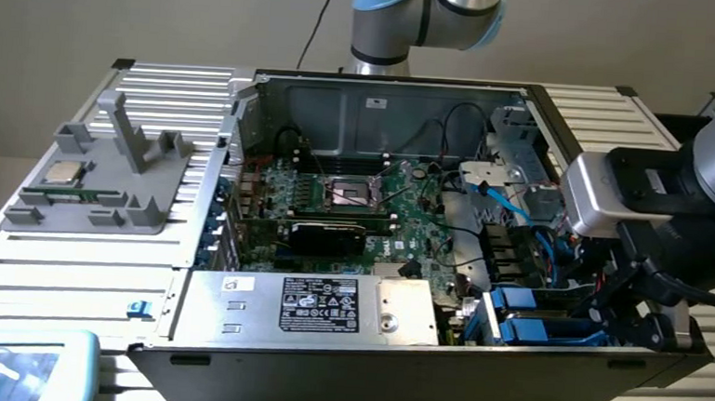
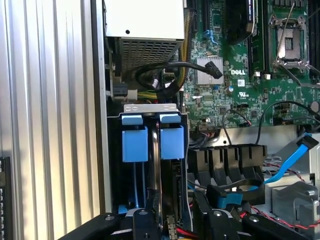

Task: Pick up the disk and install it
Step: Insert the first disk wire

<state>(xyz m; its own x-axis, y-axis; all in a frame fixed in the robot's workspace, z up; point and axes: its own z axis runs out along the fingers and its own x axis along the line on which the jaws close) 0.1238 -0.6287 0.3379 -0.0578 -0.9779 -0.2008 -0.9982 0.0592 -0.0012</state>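
Note:
The disk (image 2: 172, 190) stands on edge in the drive bay at the case's front corner, its blue bracket tab (image 2: 171, 142) beside a second blue tab (image 2: 135, 145). In the exterior view the disk (image 1: 534, 331) sits low in the bay at the exterior view's right, next to the silver box. My gripper (image 1: 634, 315) hangs right over that bay. In the wrist view my gripper (image 2: 172, 225) has its black fingers (image 2: 142, 222) on either side of the disk's near end, shut on it.
A silver box with a black label (image 1: 326, 306) fills the case's front. The green motherboard (image 1: 357, 200) lies behind it, with loose black cables and a blue cable (image 2: 300, 150). A grey fixture with a small square chip (image 1: 67, 175) stands on the ribbed table (image 2: 50, 100).

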